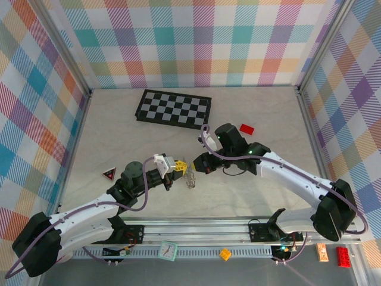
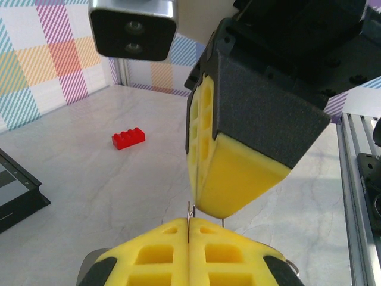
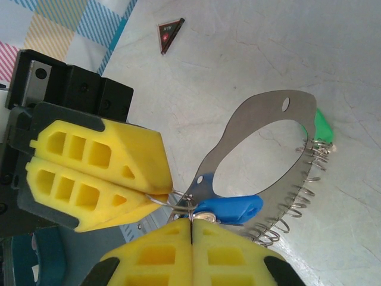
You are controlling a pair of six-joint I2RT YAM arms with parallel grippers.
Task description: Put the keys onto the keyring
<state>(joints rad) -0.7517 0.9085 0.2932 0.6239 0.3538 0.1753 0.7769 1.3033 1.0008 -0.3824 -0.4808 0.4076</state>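
Two pairs of yellow fingers meet tip to tip out on the table, and I am watching them through the wrist cameras. My right gripper (image 3: 191, 229) is pressed fully together, its pads flush with no gap. A thin wire end reaches the seam, but I cannot tell whether it is actually pinched there. Directly opposite, almost touching those tips, my left gripper (image 3: 162, 193) is likewise clamped flat. It pinches a fine strand of wire belonging to the keyring (image 3: 262, 110), and from the left wrist that strand stands up out of the closed tips. Just past the right gripper's tips sits the blue key (image 3: 232, 208), its head against the ring's grey metal band. The ring spreads away from both grippers, its far side springy and coiled. The green key (image 3: 322, 126) pokes out at the edge farthest from the fingers, partly hidden behind the band. Beyond the left gripper's body, a red-and-black triangle (image 3: 169, 33) lies well apart on the pale marbled table (image 3: 256, 42). Past the right gripper, as the left wrist sees it, a red brick (image 2: 128, 138) lies alone. The black-and-white chequered board (image 1: 174, 108) lies farther out still, towards the back wall.
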